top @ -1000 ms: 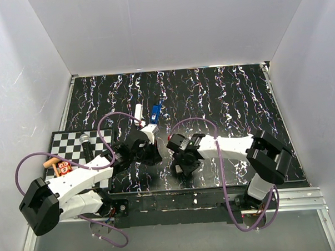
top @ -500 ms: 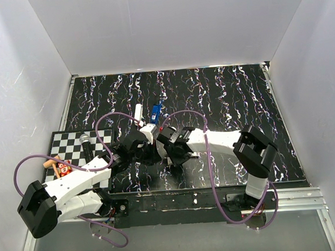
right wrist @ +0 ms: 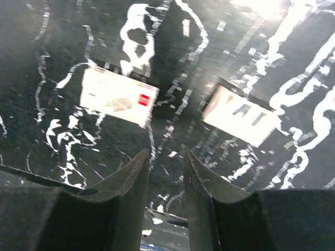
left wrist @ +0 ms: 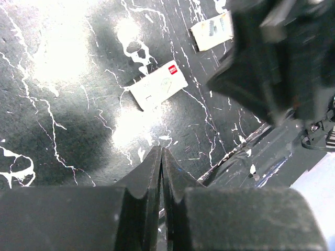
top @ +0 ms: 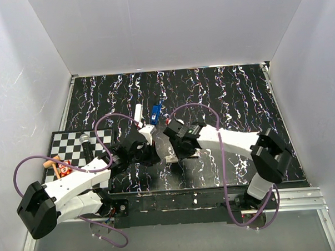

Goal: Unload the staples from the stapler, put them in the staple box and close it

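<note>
**Left wrist view: fingers closed on nothing, stapler not yet in hand**

The left gripper [left wrist: 161, 154] has its fingers pressed together with nothing between them, low over the black marbled table [top: 222, 95]. The right gripper [right wrist: 167, 155] shows a narrow gap between its fingers, and that gap is empty too. Just past both sets of fingertips lie two small flat things. One is a white packet with a red mark [left wrist: 158, 90] and the other is a white packet [right wrist: 241, 116] with two grey patches. What they contain is too blurred to tell.

From above, the two wrists meet near the middle of the table. The blue stapler [top: 155, 112] lies farther back, beyond both grippers and touched by neither. A white stick [top: 138, 111] lies just beside it. A checkered mat [top: 68, 142] sits well off to the left.

As I judge it, the task is at the approach. The stapler is not held, and the pictures do not show whether its magazine is open. The next move calls for the right fingers to close. The right arm should keep working at the small packets while the blue body stays untouched.
</note>
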{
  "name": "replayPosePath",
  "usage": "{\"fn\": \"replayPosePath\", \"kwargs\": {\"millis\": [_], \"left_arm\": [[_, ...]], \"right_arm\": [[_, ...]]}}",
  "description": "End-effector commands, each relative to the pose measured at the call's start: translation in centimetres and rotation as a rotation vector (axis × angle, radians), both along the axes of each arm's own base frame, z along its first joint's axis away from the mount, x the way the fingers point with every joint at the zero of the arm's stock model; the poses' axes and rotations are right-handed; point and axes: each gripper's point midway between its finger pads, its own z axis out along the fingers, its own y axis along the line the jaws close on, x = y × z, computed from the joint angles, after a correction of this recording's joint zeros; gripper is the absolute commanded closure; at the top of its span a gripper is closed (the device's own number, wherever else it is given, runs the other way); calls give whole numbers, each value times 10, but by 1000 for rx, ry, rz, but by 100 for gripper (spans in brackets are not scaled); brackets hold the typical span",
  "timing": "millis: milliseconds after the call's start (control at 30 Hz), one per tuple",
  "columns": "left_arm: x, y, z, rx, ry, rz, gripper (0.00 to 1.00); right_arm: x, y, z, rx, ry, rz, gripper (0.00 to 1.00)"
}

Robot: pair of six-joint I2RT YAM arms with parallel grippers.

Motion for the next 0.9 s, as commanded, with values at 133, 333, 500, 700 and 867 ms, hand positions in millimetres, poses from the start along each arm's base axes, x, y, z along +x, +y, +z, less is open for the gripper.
{"fn": "replayPosePath", "kwargs": {"millis": [133,333,500,700,867], "left_arm": [[6,7,-15,32,-2,63,100],[8,9,-26,51,7,85,100],[9,7,-30,52,11,85,100],[15,9,-38,87,12,108,100],[18,8,-41,96,17,121,100]], "right_arm": [[17,-70,7,-48,-35,-198,60],[35,-94,4,-36,-46,-303,61],[44,-97,-3,-34,-31,-332,61],[49,-90,-6,-23,-16,-328,62],[50,-85,-11,-16,-7,-325,62]]}}
